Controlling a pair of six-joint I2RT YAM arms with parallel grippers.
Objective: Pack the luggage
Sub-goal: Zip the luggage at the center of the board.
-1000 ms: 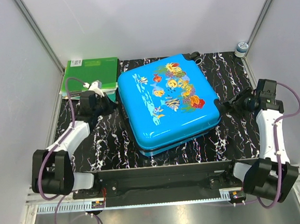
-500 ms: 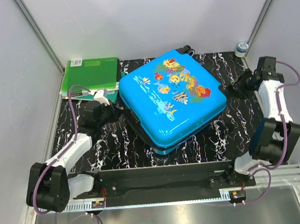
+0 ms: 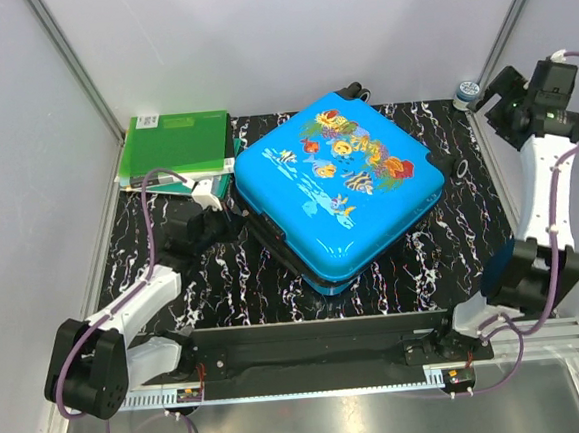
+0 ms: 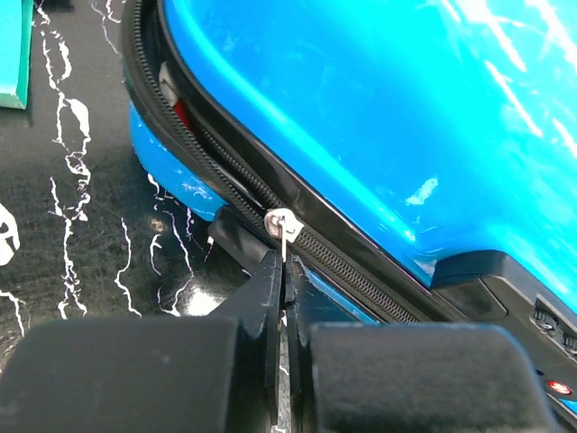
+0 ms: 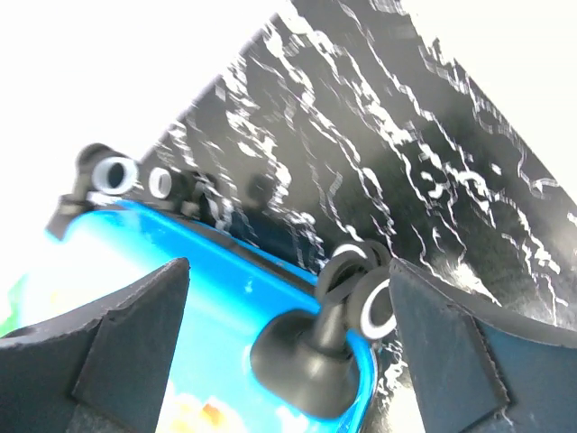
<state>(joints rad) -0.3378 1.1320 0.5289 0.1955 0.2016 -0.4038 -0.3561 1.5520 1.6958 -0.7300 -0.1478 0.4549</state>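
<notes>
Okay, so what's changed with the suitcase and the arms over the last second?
The luggage has swung counterclockwise in the top view. The right gripper opened and drew back toward the far right corner. The left gripper, still shut on the zipper pull, shifted nearer. The green folders stayed put.

Left arm (image 3: 126,300) reaches low and forward from its base, the left pincer (image 3: 228,224) clamped tight, its fingers (image 4: 261,302) pressed together on a zipper pull (image 4: 285,227). Right arm (image 3: 541,197) rises steeply at the far right edge. The right pincer (image 3: 502,107) is held high, its fingers (image 5: 117,334) spread wide apart.
</notes>
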